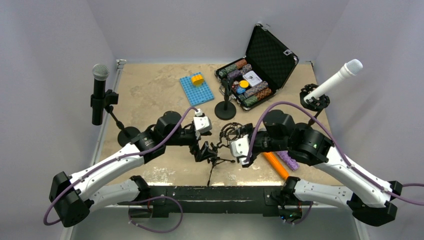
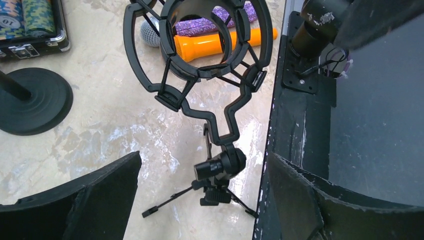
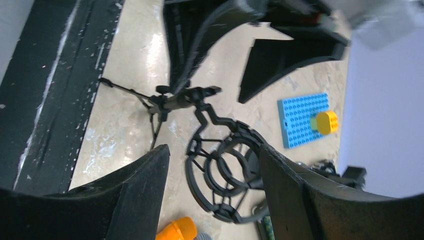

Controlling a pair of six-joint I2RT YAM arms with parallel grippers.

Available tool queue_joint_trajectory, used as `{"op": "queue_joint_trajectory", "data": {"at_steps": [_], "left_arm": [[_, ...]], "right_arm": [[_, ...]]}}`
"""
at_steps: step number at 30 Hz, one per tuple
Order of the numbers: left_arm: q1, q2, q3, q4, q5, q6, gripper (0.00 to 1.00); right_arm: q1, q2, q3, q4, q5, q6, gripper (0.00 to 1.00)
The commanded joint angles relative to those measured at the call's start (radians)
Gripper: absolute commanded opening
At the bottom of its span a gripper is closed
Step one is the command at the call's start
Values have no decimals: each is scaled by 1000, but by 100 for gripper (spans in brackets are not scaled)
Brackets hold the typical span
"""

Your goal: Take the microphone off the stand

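Observation:
A small black tripod stand (image 1: 216, 161) with an empty shock-mount ring (image 1: 231, 131) stands at the table's near middle. My left gripper (image 1: 204, 150) is open, its fingers on either side of the tripod's swivel joint (image 2: 220, 167) without touching it. My right gripper (image 1: 243, 150) is open, with the ring (image 3: 225, 175) seen between its fingers. An orange microphone (image 1: 276, 165) and a purple one (image 1: 288, 160) lie on the table right of the tripod. A black microphone (image 1: 99, 92) sits in a stand at far left, and a white one (image 1: 336, 80) in a stand at far right.
A round-base stand (image 1: 225, 107) with no microphone rises behind the tripod. An open case of poker chips (image 1: 260, 65) stands at the back right. A blue baseplate (image 1: 196, 89) with a yellow brick (image 1: 197, 78) lies at the back middle. The black mounting rail (image 2: 300, 125) borders the near edge.

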Motion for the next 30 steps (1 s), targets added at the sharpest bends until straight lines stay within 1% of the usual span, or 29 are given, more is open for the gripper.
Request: {"op": "queue_joint_trajectory", "data": {"at_steps": [1,3,5,9,12,14,17,18,20,23,27,30], "left_arm": [[-29,45,-33,190,-9,-55,100],[-44,59,-27,191,-36,-33,100],[-52,72,-21,189,-64,-23,96],[-60,101,-2,142,-65,24,84],[-60,119,28,98,-58,42,73],[-59,127,53,33,-52,84,67],[-56,116,49,-18,-47,146,60],[-51,111,51,-34,-43,158,54],[-35,110,63,-60,-37,171,48],[11,104,90,-83,-12,208,46],[62,105,141,-130,17,300,43],[83,111,151,-133,46,327,42]], "right_arm": [[-82,-25,91,-23,37,83,69],[-143,-29,115,-21,23,117,70],[-184,-29,138,-17,33,143,70],[-207,-49,130,19,55,144,70],[-218,-63,106,43,64,139,70],[-226,-70,96,57,65,138,70],[-237,-75,93,75,72,124,70],[-244,-75,96,85,78,121,70],[-269,-77,104,101,83,118,70],[-295,-81,115,104,82,117,70],[-308,-93,103,105,80,110,70],[-313,-100,89,114,80,105,70]]}}
